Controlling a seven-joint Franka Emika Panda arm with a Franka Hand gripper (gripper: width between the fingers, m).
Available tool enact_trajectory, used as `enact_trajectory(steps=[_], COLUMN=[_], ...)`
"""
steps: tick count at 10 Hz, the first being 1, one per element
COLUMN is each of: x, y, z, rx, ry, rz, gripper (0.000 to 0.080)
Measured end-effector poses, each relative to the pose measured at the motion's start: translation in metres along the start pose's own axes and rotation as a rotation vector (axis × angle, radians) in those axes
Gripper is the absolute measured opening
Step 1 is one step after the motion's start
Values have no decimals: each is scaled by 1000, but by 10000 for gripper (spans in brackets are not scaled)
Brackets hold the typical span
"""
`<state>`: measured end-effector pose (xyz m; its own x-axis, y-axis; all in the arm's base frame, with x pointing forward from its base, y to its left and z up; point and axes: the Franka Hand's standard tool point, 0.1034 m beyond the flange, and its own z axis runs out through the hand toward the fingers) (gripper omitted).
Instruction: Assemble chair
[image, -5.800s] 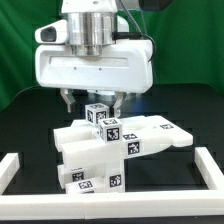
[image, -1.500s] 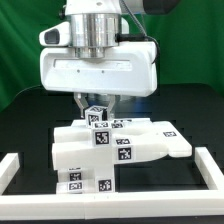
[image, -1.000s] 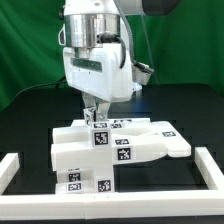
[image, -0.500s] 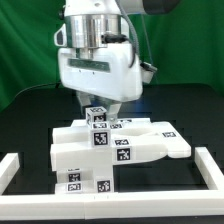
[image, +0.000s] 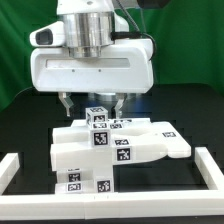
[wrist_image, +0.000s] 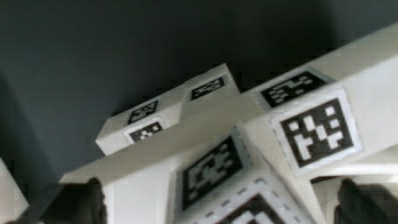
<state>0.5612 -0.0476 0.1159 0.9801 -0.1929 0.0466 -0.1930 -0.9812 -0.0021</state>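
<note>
The chair (image: 115, 148) lay on the dark table (image: 25, 120), near the middle, between the white border rails (image: 18, 168) that ran along the near edge and both sides. Its blocky white body stretched sideways, long axis running from the exterior view's left to the exterior view's right, with a narrower slab reaching out at the right end. A small tagged cube (image: 97, 117) stood on its far top edge. The gripper (image: 90, 103) hung just above that cube, its fingers (image: 67, 102) spread wide apart on either side and clasping nothing. In the wrist view the tagged faces of the chair (wrist_image: 214, 150) filled the lower right of the frame, fairly sharp
</note>
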Motion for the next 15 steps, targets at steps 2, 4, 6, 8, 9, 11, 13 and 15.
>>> enact_trajectory(steps=[2, 4, 6, 8, 9, 11, 13, 15], x=[-1, -1, -1, -1, 1, 3, 4, 7], y=[-6, -4, -5, -5, -7, -4, -4, -4], z=[4, 3, 3, 3, 2, 4, 4, 4], rx=[-26, -28, -26, -26, -27, -10, 6, 56], ry=[-1, -1, 1, 6, 17, 68, 88, 100], rz=[-289, -249, -113, 35, 163, 450, 731, 1005], gripper=[649, 631, 322, 282, 282, 282, 282, 282])
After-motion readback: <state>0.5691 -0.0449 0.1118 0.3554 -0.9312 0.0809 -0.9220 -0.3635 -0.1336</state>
